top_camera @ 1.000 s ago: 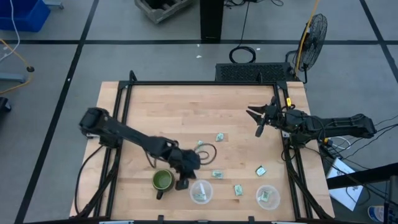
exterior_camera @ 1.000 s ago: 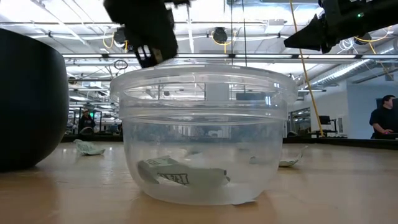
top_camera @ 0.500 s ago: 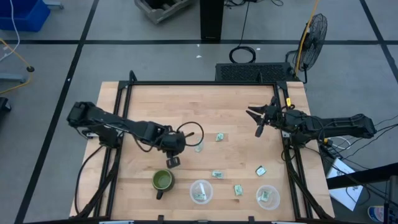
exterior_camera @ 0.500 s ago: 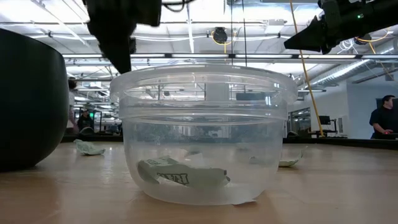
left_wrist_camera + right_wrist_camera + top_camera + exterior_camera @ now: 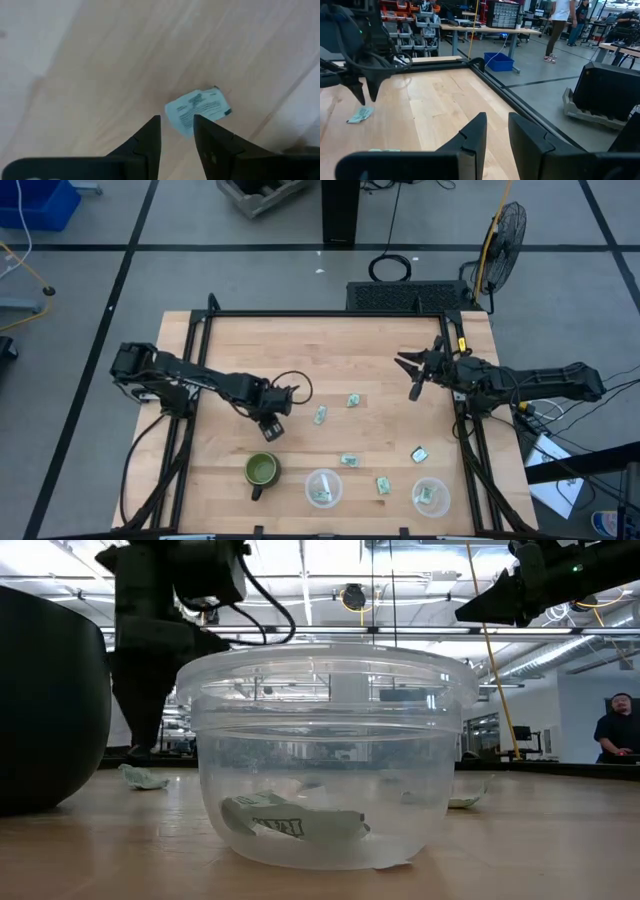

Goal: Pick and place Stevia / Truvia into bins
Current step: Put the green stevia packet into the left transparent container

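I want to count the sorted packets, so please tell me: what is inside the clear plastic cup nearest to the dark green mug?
The round clear plastic cup holds pale green and white sweetener packets on its bottom. They overlap, so their exact number stays hidden.

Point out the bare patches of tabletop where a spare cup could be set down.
Bare wood spans the table's far half, between the left gripper and right gripper. The near edge is crowded: green mug, two clear cups and loose packets between them.
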`<state>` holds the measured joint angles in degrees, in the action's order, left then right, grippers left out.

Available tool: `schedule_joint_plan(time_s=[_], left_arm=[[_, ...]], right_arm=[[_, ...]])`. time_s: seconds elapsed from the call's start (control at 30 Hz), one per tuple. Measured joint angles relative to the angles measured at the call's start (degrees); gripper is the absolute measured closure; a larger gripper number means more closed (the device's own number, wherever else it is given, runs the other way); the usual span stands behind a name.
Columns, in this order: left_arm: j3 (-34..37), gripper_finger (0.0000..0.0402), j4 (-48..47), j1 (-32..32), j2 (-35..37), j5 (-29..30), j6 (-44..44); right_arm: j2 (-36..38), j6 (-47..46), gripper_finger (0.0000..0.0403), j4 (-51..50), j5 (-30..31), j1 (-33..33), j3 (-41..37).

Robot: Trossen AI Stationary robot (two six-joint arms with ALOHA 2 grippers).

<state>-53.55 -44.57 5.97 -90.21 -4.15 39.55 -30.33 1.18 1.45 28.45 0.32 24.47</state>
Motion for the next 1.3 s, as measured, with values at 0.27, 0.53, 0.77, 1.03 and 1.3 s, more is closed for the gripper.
schedule_joint_plan(time_s=[0.27, 0.53, 0.77, 1.03, 1.3], left_arm=[[4.21, 0.0282, 6.51, -0.12, 0.0, -2.29, 1.05], [6.2, 0.0282, 6.33, -0.12, 0.0, -2.27, 2.8], [6.2, 0.0282, 7.77, -0.12, 0.0, -3.02, 1.68], [6.2, 0.0317, 7.61, -0.12, 0.0, -3.36, -0.78], [6.2, 0.0392, 8.68, -0.06, 0.0, -0.87, -4.79]], right_arm=[[0.02, -0.01, 0.033, 0.0, 0.0, 0.0, 0.0], [0.02, -0.01, 0.033, -0.26, 0.0, 0.0, 0.0], [0.02, -0.03, 0.033, -0.42, 0.0, 0.0, 0.0], [0.02, -0.03, 0.033, -0.44, 0.0, 0.0, 0.0], [0.02, -0.03, 0.033, -0.46, 0.0, 0.0, 0.0]])
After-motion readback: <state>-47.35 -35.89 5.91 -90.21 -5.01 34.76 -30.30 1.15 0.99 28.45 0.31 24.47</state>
